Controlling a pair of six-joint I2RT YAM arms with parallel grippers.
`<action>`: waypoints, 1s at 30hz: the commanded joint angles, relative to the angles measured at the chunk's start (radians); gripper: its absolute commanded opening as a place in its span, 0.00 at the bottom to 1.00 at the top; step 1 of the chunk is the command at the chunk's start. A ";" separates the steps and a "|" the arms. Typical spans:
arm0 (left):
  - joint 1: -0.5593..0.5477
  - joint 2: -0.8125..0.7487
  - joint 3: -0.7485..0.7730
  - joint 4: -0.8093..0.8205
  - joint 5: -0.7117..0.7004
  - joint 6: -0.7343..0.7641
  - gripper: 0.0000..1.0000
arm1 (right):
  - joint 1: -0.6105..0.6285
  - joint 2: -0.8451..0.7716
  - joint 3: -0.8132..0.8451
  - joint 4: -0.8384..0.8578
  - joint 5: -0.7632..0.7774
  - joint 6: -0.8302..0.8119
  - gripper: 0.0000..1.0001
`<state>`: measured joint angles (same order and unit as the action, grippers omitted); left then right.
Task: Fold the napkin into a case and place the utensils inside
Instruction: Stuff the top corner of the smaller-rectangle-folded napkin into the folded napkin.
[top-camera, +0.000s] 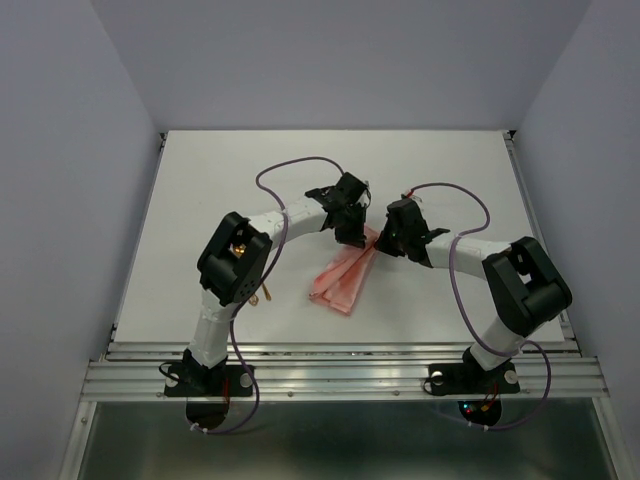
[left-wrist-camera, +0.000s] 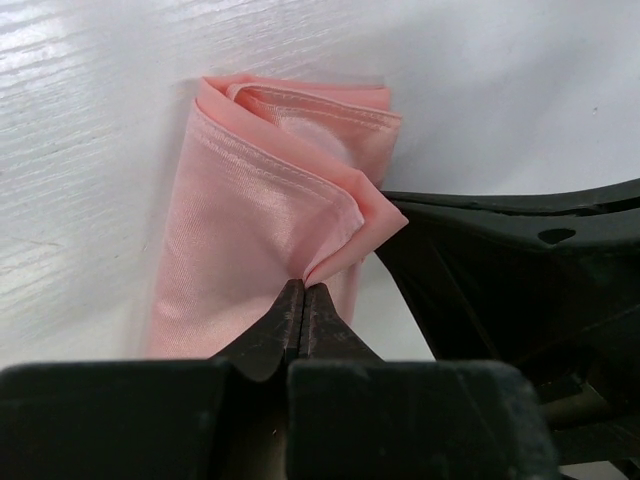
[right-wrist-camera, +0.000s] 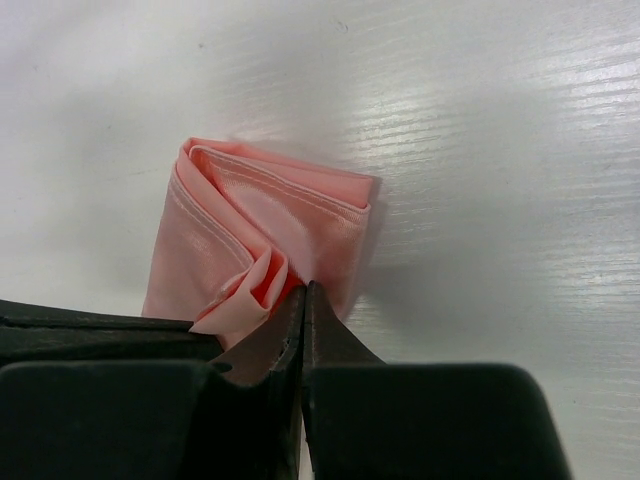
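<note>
Seemingly mid-fold, the left gripper (left-wrist-camera: 303, 305) and right gripper (right-wrist-camera: 305, 310) each pinch tight on the far end of the napkin (top-camera: 343, 280), a narrow strip mid-table (top-camera: 450, 170), so the next move probably calls for carrying that end together without spilling layers.

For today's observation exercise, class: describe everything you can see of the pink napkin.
The napkin is thin salmon-pink cloth with a slight sheen and stitched hems. It is folded into a narrow layered strip and lies slantwise on the white table. At its far end the left gripper and the right gripper are each shut, pinching a bunched fold of the cloth.
</note>
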<state>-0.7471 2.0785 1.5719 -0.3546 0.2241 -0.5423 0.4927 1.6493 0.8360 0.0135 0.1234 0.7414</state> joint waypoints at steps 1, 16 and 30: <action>-0.008 -0.009 0.056 -0.087 -0.040 0.025 0.00 | 0.007 -0.025 0.008 0.051 0.007 0.029 0.01; -0.012 0.017 0.062 -0.142 -0.086 0.077 0.00 | 0.007 -0.048 0.003 0.066 -0.010 0.039 0.01; -0.031 0.063 0.143 -0.175 -0.115 0.068 0.00 | 0.007 -0.057 0.000 0.088 -0.060 0.033 0.01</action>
<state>-0.7681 2.1330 1.6535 -0.5014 0.1268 -0.4725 0.4927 1.6253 0.8356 0.0380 0.0872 0.7681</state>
